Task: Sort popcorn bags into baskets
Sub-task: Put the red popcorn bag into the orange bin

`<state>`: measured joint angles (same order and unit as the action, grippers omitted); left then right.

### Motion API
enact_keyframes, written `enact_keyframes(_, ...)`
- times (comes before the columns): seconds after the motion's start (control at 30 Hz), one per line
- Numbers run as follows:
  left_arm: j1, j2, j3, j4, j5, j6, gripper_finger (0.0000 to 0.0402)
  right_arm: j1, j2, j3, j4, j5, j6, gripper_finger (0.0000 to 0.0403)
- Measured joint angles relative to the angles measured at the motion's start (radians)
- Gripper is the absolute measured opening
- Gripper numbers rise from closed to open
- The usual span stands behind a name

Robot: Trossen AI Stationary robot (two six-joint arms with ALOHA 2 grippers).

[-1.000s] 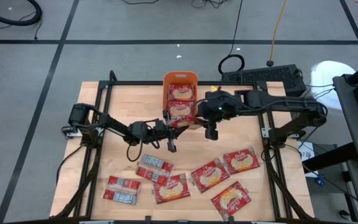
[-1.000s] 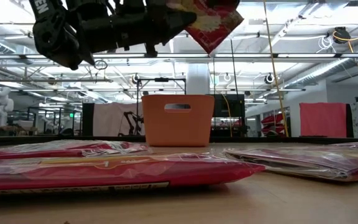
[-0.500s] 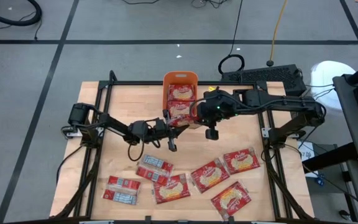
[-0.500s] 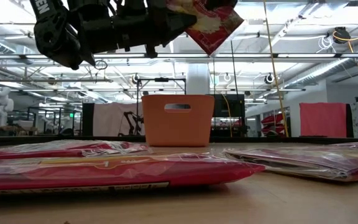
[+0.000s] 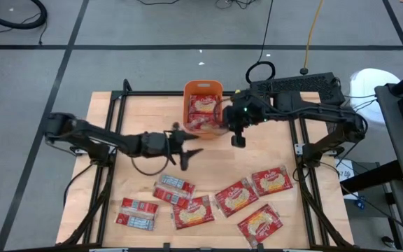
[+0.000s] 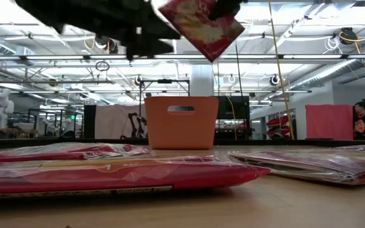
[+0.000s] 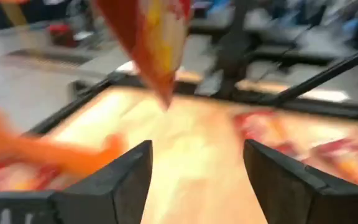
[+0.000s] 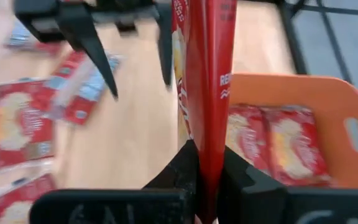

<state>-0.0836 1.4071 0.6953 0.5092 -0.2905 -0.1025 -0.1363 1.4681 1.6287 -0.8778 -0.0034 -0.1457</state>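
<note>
An orange basket (image 5: 203, 89) stands at the table's far middle with two popcorn bags (image 8: 278, 143) lying flat inside. My right gripper (image 8: 207, 171) is shut on another red popcorn bag (image 8: 207, 74), raised by the basket's near rim (image 5: 205, 126). My left gripper (image 7: 194, 180) stands open just left of that bag, a little short of it, with nothing between its fingers. In the low view the bag (image 6: 201, 25) hangs high above the basket (image 6: 181, 123), one corner pointing down. My right gripper pinches the bag by its two flat faces near one end (image 8: 205, 146), between its two fingers. The fingers slant down from the table's right. The bag is turned on edge, reaches out beyond the fingers and hangs clear of the table and the basket.
Several popcorn bags lie flat on the near half of the table, from the left (image 5: 137, 213) across the middle (image 5: 236, 197) to the right (image 5: 271, 180). A black frame (image 5: 117, 105) runs around the tabletop. Bare wood lies between the arms and the loose bags.
My left gripper has let go of the bag, opened, tipped down a little below level and drawn back toward the table's left edge. The bag stays raised in my right gripper and has shifted a little toward the basket.
</note>
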Motion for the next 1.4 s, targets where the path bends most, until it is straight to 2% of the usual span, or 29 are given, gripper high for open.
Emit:
enact_keyframes(0.13, 0.001, -0.135, 0.0, -0.309, -0.136, -0.024, 0.025, -0.083, 0.003, 0.0, 0.005, -0.035, -0.025, 0.0015)
enact_keyframes(0.3, -0.002, -0.21, 0.0, -0.468, -0.163, -0.025, 0.0222, -0.198, 0.045, 0.012, 0.025, -0.128, -0.087, 0.0015)
enact_keyframes(0.47, -0.009, -0.202, 0.0, -0.469, -0.164, -0.024, 0.0194, -0.286, 0.18, 0.13, -0.021, -0.184, -0.158, 0.0015)
enact_keyframes(0.7, -0.032, -0.172, 0.0, -0.481, -0.164, -0.057, 0.0169, -0.333, 0.464, 0.469, -0.314, -0.186, -0.278, 0.0015)
enact_keyframes(0.83, -0.059, -0.169, -0.001, -0.503, -0.164, -0.062, 0.0161, -0.335, 0.589, 0.602, -0.423, -0.184, -0.32, 0.0015)
enact_keyframes(1.07, -0.097, -0.166, -0.001, -0.521, -0.164, -0.08, 0.0161, -0.334, 0.674, 0.627, -0.493, -0.184, -0.357, 0.0016)
enact_keyframes(1.4, -0.108, -0.166, -0.001, -0.52, -0.164, -0.064, 0.0161, -0.329, 0.686, 0.612, -0.472, -0.185, -0.342, 0.0016)
